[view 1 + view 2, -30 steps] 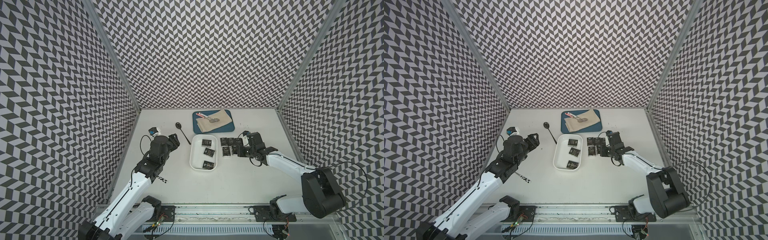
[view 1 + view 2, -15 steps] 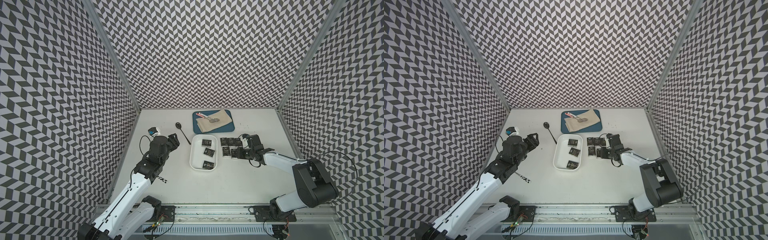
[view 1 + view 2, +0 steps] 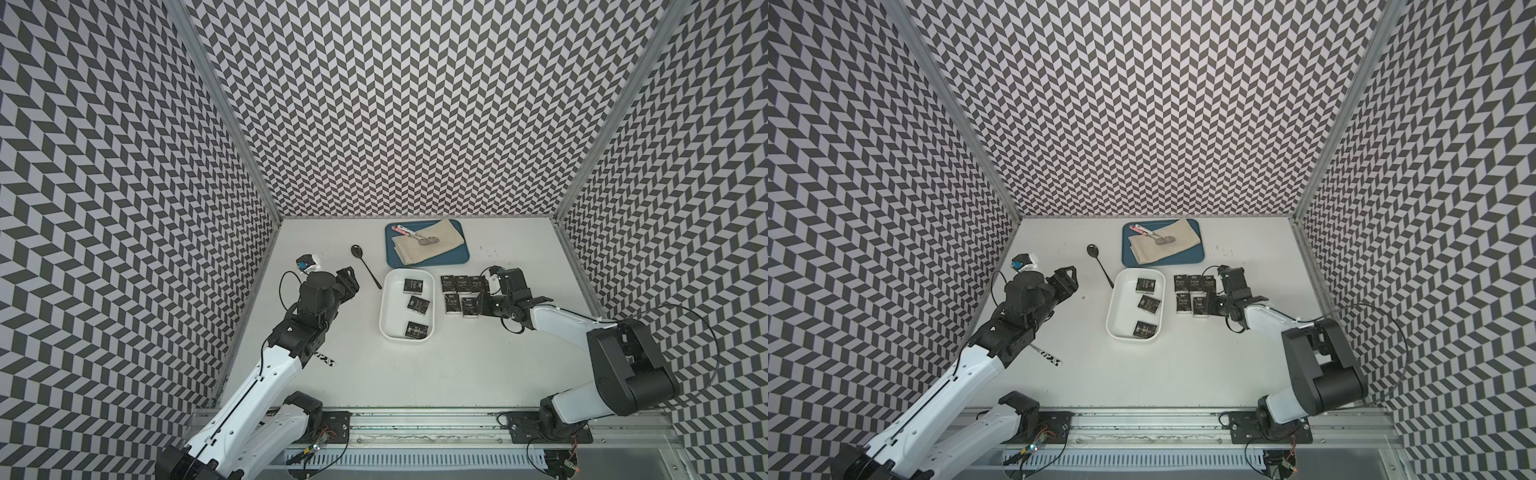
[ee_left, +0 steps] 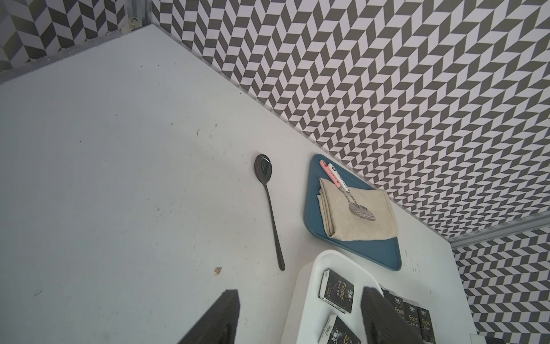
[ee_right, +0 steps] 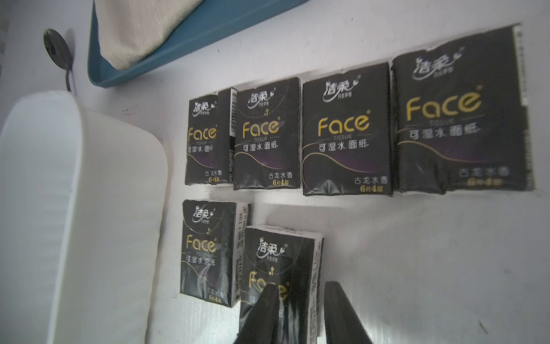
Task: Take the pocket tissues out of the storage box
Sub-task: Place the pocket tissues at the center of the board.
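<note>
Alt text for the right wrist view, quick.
Six black Face pocket tissues lie on the table beside the storage box, four in a row, two nearer. The right claw, parted, sits over the nearest packet; a blue tray lies beyond.

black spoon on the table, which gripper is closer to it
Left. The left gripper hovers just beside the black spoon, not touching; the right gripper is across the storage box, over the pocket tissues outside it.
</note>
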